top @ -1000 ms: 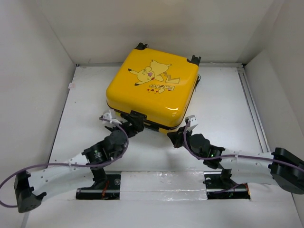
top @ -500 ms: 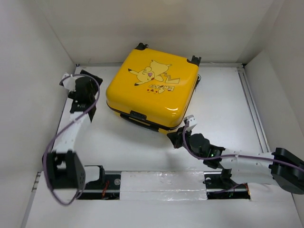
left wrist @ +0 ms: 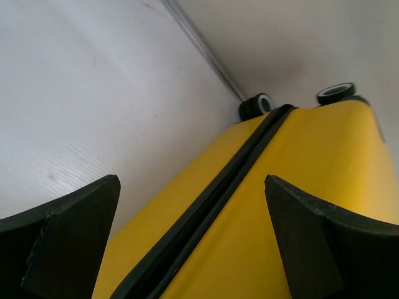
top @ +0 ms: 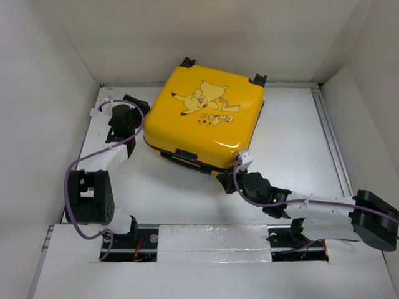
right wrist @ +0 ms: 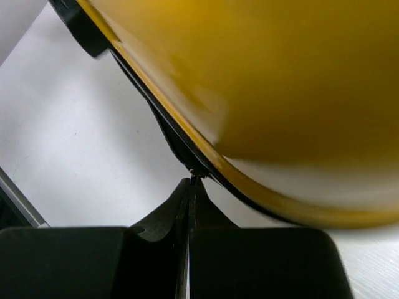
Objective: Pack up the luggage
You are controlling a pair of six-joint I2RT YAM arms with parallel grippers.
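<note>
Yellow luggage (top: 206,115) lies closed and flat on the table (top: 293,143), toward the far wall. Your left gripper (left wrist: 191,199) stands wide apart at its left side. The dark seam (left wrist: 230,180) runs between the fingers (left wrist: 62,237), and the gripper is against the luggage. Your right gripper (right wrist: 190,182) is pressed together at the near-right corner, right against the seam — whether it pinches anything there is too small to tell. Up close, the shell is a blur.
</note>
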